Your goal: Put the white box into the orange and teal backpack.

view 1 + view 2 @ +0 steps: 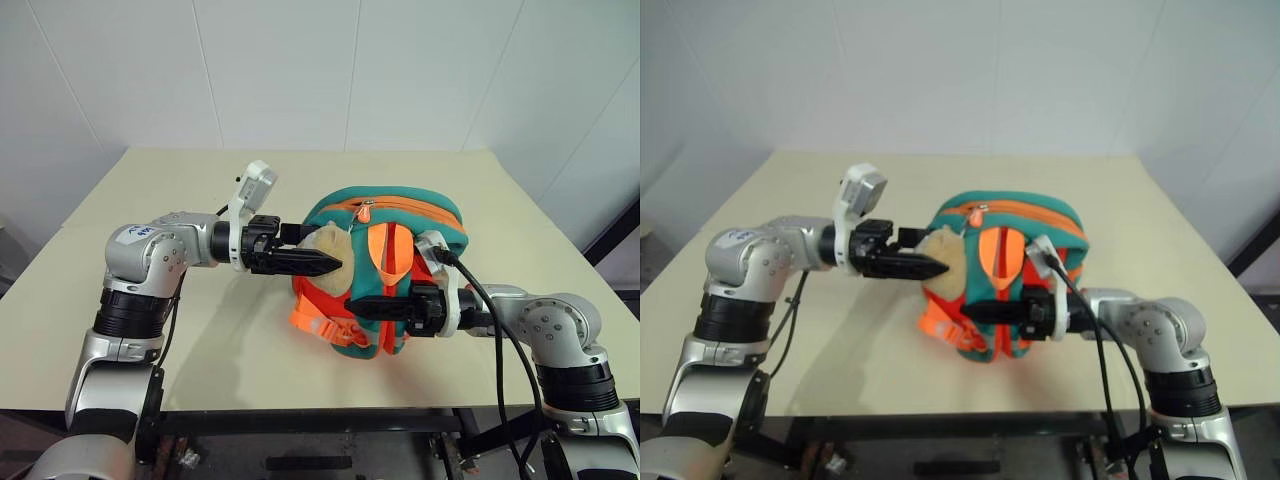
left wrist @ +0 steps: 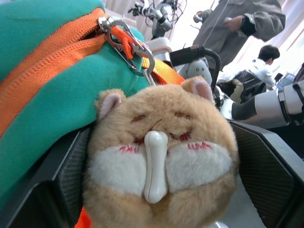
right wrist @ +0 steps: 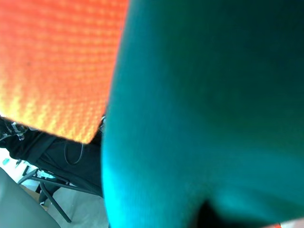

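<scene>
Left gripper (image 1: pixel 325 263) jaws spread around plush toy (image 2: pixel 161 156); right gripper (image 1: pixel 365 306) clenched on backpack (image 1: pixel 400 215).
Both grippers at the backpack's front, on table (image 1: pixel 200 180).

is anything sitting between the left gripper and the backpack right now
Yes. The tan plush toy clipped to the backpack sits between the left gripper's open fingers, in front of the teal fabric and the orange zipper.

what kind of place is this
Probably a robotics lab or test room: a bare table against plain white walls, another robot behind, and people nearby at a laptop.
</scene>
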You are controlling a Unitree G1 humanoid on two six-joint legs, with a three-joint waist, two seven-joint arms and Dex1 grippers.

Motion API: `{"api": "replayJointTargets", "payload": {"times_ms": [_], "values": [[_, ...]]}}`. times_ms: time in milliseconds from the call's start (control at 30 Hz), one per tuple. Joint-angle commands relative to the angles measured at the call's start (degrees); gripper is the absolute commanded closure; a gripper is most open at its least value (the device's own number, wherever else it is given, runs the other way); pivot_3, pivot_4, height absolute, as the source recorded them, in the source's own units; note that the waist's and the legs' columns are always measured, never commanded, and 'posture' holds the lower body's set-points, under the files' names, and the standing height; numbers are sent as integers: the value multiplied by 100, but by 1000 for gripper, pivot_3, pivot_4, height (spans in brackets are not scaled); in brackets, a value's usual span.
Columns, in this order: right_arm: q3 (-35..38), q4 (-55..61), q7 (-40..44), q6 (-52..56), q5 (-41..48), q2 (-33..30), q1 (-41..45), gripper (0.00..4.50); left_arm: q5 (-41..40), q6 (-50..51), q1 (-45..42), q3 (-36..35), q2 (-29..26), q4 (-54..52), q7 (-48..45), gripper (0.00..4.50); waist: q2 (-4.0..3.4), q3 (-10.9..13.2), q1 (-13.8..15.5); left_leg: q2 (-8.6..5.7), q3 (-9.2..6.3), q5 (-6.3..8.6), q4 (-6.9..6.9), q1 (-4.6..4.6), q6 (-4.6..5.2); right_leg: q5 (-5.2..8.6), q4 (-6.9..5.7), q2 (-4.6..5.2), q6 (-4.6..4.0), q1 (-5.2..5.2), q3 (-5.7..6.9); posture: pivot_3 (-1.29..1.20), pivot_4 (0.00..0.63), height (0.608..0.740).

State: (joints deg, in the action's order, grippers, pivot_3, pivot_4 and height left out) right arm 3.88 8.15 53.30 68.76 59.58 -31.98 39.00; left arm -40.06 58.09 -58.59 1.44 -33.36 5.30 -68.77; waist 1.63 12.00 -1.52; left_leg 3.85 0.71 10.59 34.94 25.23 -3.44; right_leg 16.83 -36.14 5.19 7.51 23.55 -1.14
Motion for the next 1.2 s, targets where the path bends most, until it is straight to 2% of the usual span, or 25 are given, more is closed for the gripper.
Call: {"api": "replayJointTargets", "payload": {"times_ms": [33, 233, 367, 467, 733, 867, 1033, 1200], "values": [[-98, 94, 7, 25, 50, 59, 16, 4422, -89, -115, -35, 188, -62, -426, -286, 1082, 0, 0, -4, 0, 0, 0, 0, 0, 0, 0, 1, 0, 0, 0, 0, 0, 150, 740], [-127, 68, 22, -3, 26, 61, 41, 4422, -80, -179, -27, 254, -282, -491, -433, 2638, 0, 0, -13, 0, 1, 0, -1, -2, 0, 0, 1, -1, 0, 0, -1, 0, 150, 740], [-151, 39, 30, -25, 10, 74, 64, 4422, 53, -321, -106, 194, -511, -302, -495, 3256, 0, 0, -14, 0, 1, 1, -2, -2, 0, 0, 2, -1, 0, 0, -2, 0, 150, 740], [-166, 23, 30, -32, -1, 96, 80, 4422, 120, -403, -207, 95, -759, -73, -640, 3409, 0, 0, -18, 0, 1, 1, -3, -3, 0, 0, 2, -1, 0, 1, -2, 0, 150, 740], [-168, 30, 32, -37, -31, 151, 61, 4422, 259, -503, -573, -149, -1600, 1050, -1177, 3409, -1, 0, -23, 1, 2, 2, -12, -3, -1, 1, 7, -2, -2, 4, -2, 0, 150, 740], [-166, 44, 15, -33, -30, 173, 50, 4422, 636, -846, -613, -43, -1913, 1704, -1322, 3409, -1, 0, -23, 1, 3, 2, -21, -2, -1, 1, 13, -2, -3, 6, -1, 0, 150, 740], [-154, 59, 4, -23, -16, 177, 41, 4422, 1126, -1296, -534, 16, -2034, 2563, -1359, 3409, -1, 0, -16, 1, 5, 2, -29, -1, -1, 3, 15, -2, -5, 9, -1, 0, 150, 740], [-131, 86, -8, 5, 14, 167, 25, 4422, 1732, -1814, -118, 257, -1918, 3251, -1264, 3409, -1, 0, -24, 5, 11, 2, -33, -4, -1, 3, 12, -3, -5, 13, -1, 0, 150, 740]]}}
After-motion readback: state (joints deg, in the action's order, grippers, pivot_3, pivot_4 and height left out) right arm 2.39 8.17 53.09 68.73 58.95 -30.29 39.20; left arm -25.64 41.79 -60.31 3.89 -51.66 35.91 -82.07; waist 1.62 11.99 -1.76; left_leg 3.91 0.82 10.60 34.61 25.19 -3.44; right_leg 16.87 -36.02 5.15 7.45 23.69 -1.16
